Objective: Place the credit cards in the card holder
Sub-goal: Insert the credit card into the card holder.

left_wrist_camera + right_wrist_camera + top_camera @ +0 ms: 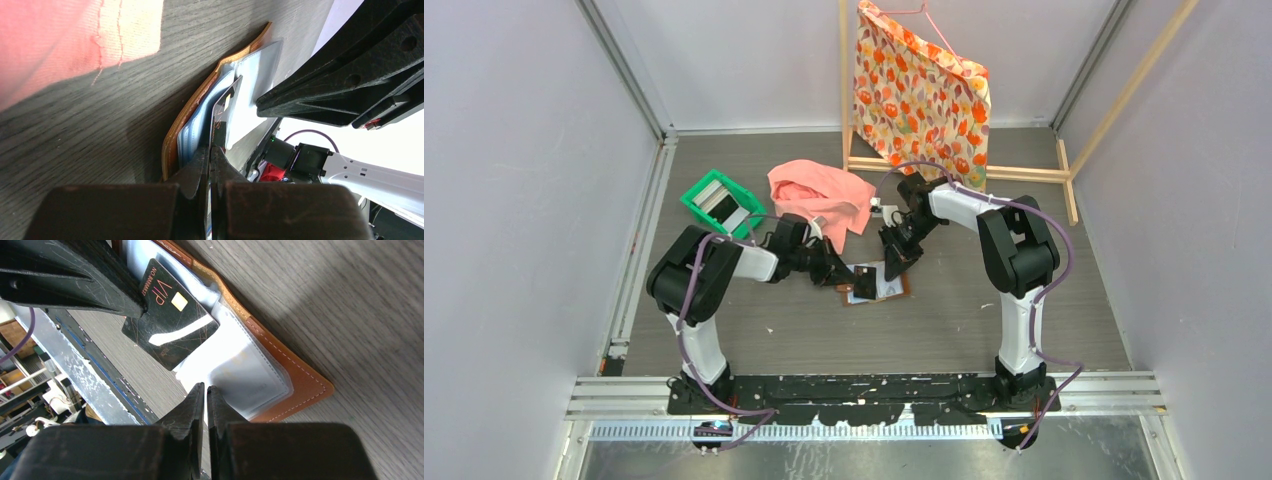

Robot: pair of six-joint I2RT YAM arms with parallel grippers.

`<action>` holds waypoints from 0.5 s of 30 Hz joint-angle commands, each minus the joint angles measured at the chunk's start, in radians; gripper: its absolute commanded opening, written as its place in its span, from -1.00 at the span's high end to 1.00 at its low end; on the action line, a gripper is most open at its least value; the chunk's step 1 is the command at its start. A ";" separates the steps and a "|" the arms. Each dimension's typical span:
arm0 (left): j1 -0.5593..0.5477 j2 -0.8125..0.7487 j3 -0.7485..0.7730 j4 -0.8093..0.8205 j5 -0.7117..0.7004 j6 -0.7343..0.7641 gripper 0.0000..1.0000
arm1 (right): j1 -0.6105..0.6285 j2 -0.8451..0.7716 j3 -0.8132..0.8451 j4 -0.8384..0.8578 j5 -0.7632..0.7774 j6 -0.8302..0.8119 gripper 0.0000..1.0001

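Progress is at the first visible insertion, with nothing clearly seated yet. The card holder (890,289) lies open on the table (804,340), brown leather down and pale pockets up. No card shows fully lodged in those pockets, though what the deeper slots hold is hidden.

The left gripper (211,150), reaching in from the card holder's left side, has its fingers pressed tight on a dark card (170,325) marked VIP. It holds the card tilted over the pockets, and the card's free corner rests on or just above them. From the left wrist view the card appears edge-on against a raised clear leaf, not yet slid into a slot.

The right gripper (205,392) comes at the card holder from its far right side. Its fingers stand narrow, with only a slit between them, and their tips are at the edge of the pale pocket leaf. They seem to pinch that leaf and lift it, judging by how it stands off the leather.

A green tray (719,203) sits well to the left of the card holder and beyond it, with pale flat things inside, probably the other credit cards. A pink cloth (819,195) lies just beyond the card holder. What remains, by my reading, is to push the dark card home and then fetch the others.
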 commanded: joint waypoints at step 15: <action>-0.006 0.031 0.034 0.026 0.010 -0.098 0.99 | 0.004 -0.007 0.035 -0.015 0.022 -0.001 0.77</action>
